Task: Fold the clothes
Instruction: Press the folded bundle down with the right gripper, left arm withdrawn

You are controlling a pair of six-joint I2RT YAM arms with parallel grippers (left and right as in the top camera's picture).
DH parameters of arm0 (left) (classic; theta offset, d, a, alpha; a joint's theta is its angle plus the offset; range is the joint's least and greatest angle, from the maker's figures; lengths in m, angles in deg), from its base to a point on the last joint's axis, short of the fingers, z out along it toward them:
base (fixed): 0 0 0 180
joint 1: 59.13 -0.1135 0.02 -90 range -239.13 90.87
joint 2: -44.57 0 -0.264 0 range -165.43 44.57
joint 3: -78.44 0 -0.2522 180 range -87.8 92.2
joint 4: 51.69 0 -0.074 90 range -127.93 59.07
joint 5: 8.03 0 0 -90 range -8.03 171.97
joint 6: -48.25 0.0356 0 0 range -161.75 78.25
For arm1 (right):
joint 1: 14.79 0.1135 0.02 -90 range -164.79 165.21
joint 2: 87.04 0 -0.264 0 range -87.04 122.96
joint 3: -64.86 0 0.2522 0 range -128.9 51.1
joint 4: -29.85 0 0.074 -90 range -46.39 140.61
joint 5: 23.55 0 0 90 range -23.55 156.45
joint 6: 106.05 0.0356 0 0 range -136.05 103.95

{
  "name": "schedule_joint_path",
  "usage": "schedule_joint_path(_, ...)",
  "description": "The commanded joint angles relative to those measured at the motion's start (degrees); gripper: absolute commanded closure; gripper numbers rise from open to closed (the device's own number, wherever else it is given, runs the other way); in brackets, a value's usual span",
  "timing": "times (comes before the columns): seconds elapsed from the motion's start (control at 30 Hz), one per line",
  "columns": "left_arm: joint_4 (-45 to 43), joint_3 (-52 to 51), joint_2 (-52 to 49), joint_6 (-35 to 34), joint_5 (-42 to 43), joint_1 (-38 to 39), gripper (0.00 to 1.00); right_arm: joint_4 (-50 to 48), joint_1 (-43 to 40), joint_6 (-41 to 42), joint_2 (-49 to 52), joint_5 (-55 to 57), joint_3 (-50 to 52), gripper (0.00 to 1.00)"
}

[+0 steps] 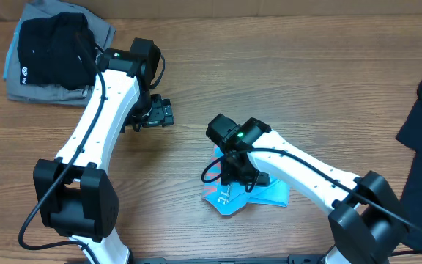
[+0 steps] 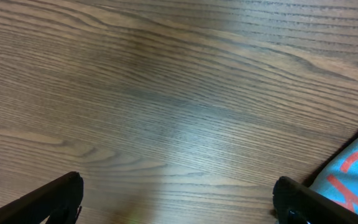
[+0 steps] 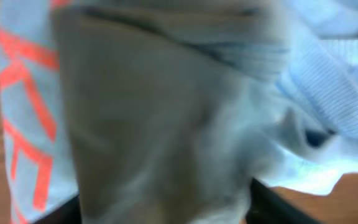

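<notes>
ok so the left claw is spread wide, holding nothing, over bare table; I'd bring it across to pinch the T-shirt by its near edge so both can pull it flat before any crease. It sits to that claw's right, bunched directly under the right claw: a crumpled light blue bundle, red lettering showing. Cloth smothers that claw's camera, but it's still partly open, not pinching yet

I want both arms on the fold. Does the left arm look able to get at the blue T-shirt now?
Probably yes: only bare table lies between the left gripper and the T-shirt, though the right gripper sits over its middle.
</notes>
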Motion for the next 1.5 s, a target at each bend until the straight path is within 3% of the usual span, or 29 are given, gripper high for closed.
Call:
schedule_joint_path(0.0, 0.15, 0.11, 1.7, -1.18, -0.96, 0.0, 0.0, 0.63, -0.04, 2.03, -0.09, 4.0, -1.03, 0.47)
schedule_joint_path(0.13, 0.13, 0.11, 1.7, -1.18, -0.94, 0.26, 0.0, 3.43, -0.61, 3.08, -0.11, 6.1, -1.05, 0.64)
schedule_joint_path(0.37, -0.04, 0.11, 1.7, -1.2, -0.92, 0.26, 0.0, 10.73, -1.44, 6.8, -0.11, 9.25, -1.05, 0.68)
schedule_joint_path(0.53, -0.04, 0.11, 1.7, -1.2, -0.92, 0.26, 0.0, 15.78, -1.44, 9.44, -0.11, 9.46, -1.03, 0.84)
schedule_joint_path(0.67, -0.07, 0.11, 1.7, -1.18, -0.92, 0.26, 0.0, 17.14, -1.44, 9.6, -0.11, 9.44, -1.03, 0.83)
schedule_joint_path(0.73, -0.02, 0.11, 1.7, -1.18, -0.94, 0.26, 0.0, 18.6, -1.44, 10.6, -0.11, 9.68, -1.03, 0.78)
schedule_joint_path(0.8, 0.11, 0.11, 1.7, -1.18, -0.92, 0.26, 0.0, 20.26, -1.44, 10.64, -0.11, 10.14, -1.03, 0.6)
schedule_joint_path(0.83, 0.15, 0.11, 1.7, -1.18, -0.94, 0.26, 0.0, 21.64, -1.44, 11.26, -0.11, 10.64, -1.03, 0.45)
schedule_joint_path(0.87, 0.15, 0.11, 1.7, -1.18, -0.94, 0.26, 0.0, 22.73, -1.44, 12.11, -0.11, 11.17, -1.03, 0.39)
schedule_joint_path(1.17, 0.17, 0.11, 1.7, -1.14, -0.94, 0.26, 0.0, 29.07, -1.42, 15.26, -0.7, 11.78, -0.96, 0.35)
schedule_joint_path(1.2, 0.2, 0.11, 1.7, -1.14, -0.96, 0.26, 0.0, 29.05, -1.44, 15.3, -0.94, 11.56, -0.96, 0.3)
schedule_joint_path(1.3, 0.13, 0.11, 1.7, -1.16, -0.94, 0.26, 0.0, 29.0, -1.44, 15.28, -1.25, 11.82, -0.96, 0.0)
schedule_joint_path(1.47, 0.2, 0.11, 1.7, -1.14, -0.94, 0.26, 0.0, 27.63, -1.44, 15.52, -1.29, 14.43, -0.98, 0.0)
